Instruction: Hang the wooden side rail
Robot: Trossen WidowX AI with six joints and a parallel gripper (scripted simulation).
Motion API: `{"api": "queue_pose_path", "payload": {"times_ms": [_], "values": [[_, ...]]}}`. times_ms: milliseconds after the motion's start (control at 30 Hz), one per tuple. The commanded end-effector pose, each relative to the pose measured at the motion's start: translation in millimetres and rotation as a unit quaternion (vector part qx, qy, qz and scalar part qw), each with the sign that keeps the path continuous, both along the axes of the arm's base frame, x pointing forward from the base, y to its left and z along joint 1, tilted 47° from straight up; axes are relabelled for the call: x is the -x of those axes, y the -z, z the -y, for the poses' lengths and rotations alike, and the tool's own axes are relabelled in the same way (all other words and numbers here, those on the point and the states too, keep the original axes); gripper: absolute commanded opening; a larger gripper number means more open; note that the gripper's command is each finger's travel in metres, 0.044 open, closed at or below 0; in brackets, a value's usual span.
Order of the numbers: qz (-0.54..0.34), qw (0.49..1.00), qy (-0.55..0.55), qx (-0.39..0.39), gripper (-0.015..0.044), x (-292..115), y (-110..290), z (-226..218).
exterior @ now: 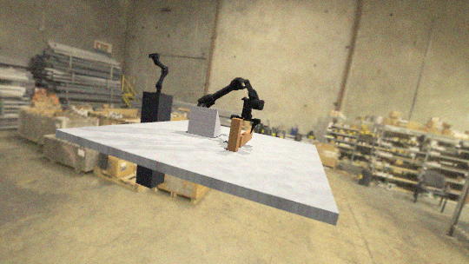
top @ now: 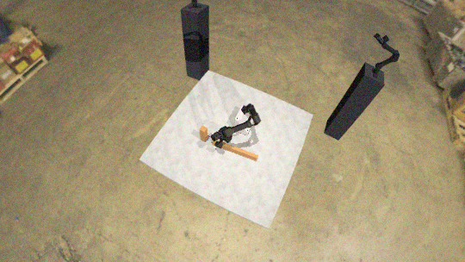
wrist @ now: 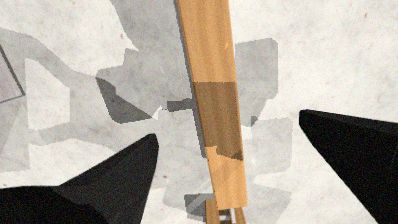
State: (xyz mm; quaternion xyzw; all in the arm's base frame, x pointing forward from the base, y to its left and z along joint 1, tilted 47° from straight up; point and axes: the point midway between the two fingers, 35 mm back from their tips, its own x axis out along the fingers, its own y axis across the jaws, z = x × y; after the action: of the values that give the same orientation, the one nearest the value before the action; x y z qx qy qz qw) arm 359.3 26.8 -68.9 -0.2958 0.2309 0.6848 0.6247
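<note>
The wooden side rail (top: 241,152) (exterior: 246,138) (wrist: 212,75) lies across the table (top: 241,194) (exterior: 174,148). In the wrist view it runs from the top edge down to the bottom edge. There its end lies just short of the upright headboard post (top: 203,134) (exterior: 234,135) (wrist: 212,218), and a bit of steel shows in the slot. The rail's far end rests on the table. My gripper (top: 217,140) (exterior: 251,122) (wrist: 226,128) is open and empty. It hangs above the rail near the post end, one finger on each side and clear of the wood.
A grey wedge block (exterior: 204,122) (top: 238,115) stands on the table behind the post, by the arm's base. Two dark pillars (top: 195,40) (top: 355,105) stand off the table's edges, and one (exterior: 155,106) shows in the exterior view.
</note>
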Motion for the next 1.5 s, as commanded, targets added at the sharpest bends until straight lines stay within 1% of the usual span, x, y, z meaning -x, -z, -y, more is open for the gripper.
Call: {"api": "queue_pose_path", "payload": {"times_ms": [0, 1067, 1267, 1467], "values": [[-0.005, 1.000, -0.002, -0.002, 0.0440, 1.9, 6.3, -8.0], [-0.004, 1.000, -0.002, -0.004, 0.0440, 5.8, 41.3, -45.9], [-0.004, 1.000, -0.002, -0.004, 0.0440, 6.2, 42.8, -47.6], [-0.004, 1.000, -0.002, -0.004, 0.0282, 6.2, 42.8, -47.6]]}}
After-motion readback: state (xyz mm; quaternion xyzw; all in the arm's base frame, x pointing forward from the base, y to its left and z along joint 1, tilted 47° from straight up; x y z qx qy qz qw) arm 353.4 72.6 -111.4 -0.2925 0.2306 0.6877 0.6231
